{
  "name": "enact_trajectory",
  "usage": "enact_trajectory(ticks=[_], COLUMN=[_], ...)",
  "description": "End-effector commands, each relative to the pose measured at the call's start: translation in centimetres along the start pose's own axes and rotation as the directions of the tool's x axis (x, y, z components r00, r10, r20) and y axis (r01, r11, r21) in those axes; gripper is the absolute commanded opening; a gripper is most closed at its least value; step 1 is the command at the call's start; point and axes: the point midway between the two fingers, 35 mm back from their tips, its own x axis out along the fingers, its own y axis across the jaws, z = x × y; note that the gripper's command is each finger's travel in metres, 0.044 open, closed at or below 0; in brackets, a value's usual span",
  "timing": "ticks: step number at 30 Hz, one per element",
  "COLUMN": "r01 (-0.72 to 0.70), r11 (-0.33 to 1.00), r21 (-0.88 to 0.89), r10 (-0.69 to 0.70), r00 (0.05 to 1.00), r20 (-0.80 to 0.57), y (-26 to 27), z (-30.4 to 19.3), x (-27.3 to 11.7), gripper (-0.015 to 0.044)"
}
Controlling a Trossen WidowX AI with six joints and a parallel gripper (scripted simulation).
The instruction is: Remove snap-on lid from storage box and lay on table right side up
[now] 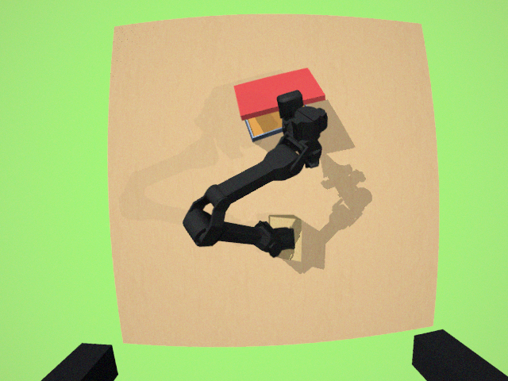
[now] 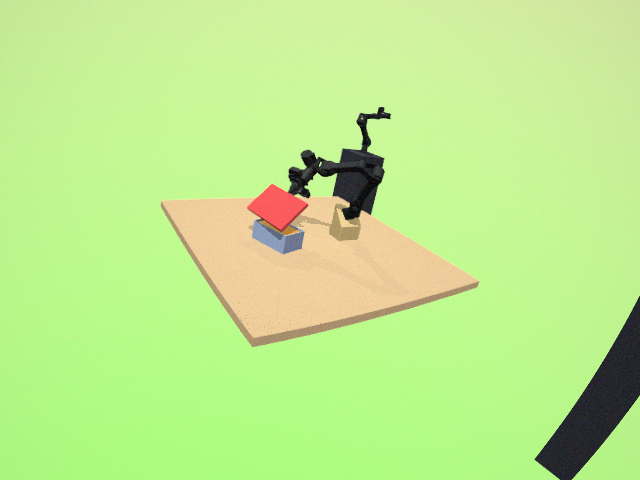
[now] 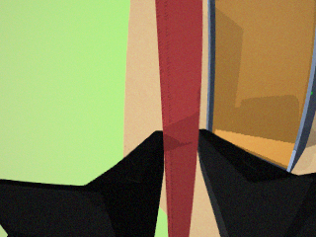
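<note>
The red lid (image 1: 271, 88) (image 2: 276, 206) (image 3: 180, 64) is off its seat and tilted above the storage box, its far side lower than the side at my gripper. The blue box (image 1: 268, 136) (image 2: 267, 238) (image 3: 211, 64) stands upright on the table, and its orange inside shows past the lid's near edge. My gripper (image 3: 180, 137) is shut on the lid's near edge, with one finger on each face. The arm hides the fingertips in the top view. Whether the lid's low side touches the box rim cannot be told.
A tan block (image 1: 279, 221) (image 2: 343, 230) stands at my arm's base on the wooden table (image 1: 184, 286) (image 2: 330, 289). A dark pedestal (image 2: 351, 178) with another black arm (image 2: 364, 135) stands behind the table. Dark bars (image 1: 88, 360) (image 1: 451, 352) show at the lower corners in the top view.
</note>
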Motion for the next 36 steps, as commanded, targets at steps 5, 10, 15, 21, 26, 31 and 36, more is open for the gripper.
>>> enact_trajectory(ticks=[5,10,15,21,26,31,36], r01=[-0.004,-0.003,-0.003,-0.003,-0.003,-0.003,-0.003], r11=[1.0,1.0,1.0,1.0,1.0,1.0,1.0], r21=[-0.003,-0.003,-0.002,-0.001,-0.001,0.0,0.0], r10=[0.004,0.003,0.003,0.003,0.003,0.003,0.003], r00=[1.0,1.0,1.0,1.0,1.0,1.0,1.0], r20=[0.0,0.0,0.0,0.0,0.0,0.0,0.0], y=[-0.3,-0.3,-0.4,-0.5,-0.6,-0.7,-0.7], z=[-1.5,-2.5,-3.5,-4.7,-5.7,-6.7,-7.7], x=[-0.1,-0.2,-0.2,-0.3,-0.4,-0.5,-0.6], gripper=[0.0,0.0,0.0,0.0,0.0,0.0,0.0])
